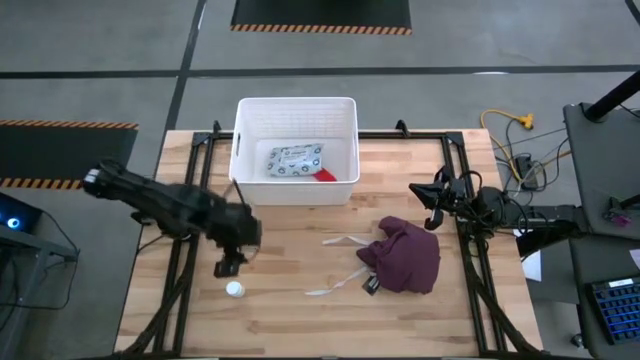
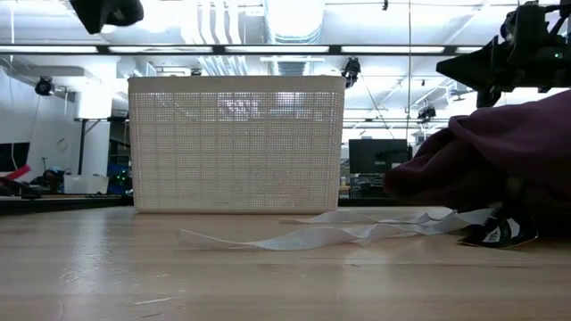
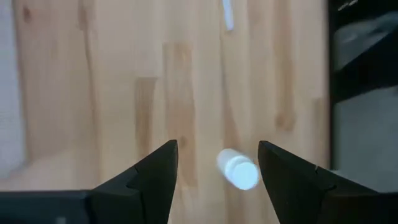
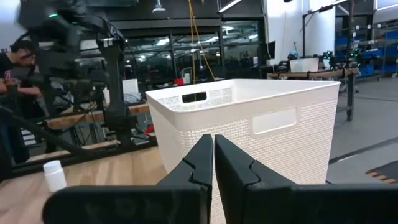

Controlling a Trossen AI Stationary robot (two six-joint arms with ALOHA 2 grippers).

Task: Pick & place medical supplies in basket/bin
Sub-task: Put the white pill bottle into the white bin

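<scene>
The white ribbed basket [image 1: 252, 118] stands at the table's far middle. In it lie the grey-green dotted packet [image 1: 293, 160] and the red roll [image 1: 323, 174]. The short white cylinder [image 1: 234, 289] stands on the bare wood near the table's left front. My left gripper [image 1: 228, 268] is well above it, half open, its fingers not touching the cylinder [image 3: 237, 169]. My right gripper [image 1: 430, 205] is shut, waits right of the basket [image 4: 249, 137] and holds nothing. The small white round piece is not in view.
A crumpled maroon cloth [image 1: 405, 255] with white straps [image 1: 340, 241] lies on the table's right half, near my right gripper. In the low view it [image 2: 500, 165] fills the right side, its straps [image 2: 312, 234] trailing toward the middle. Bare wood surrounds the cylinder.
</scene>
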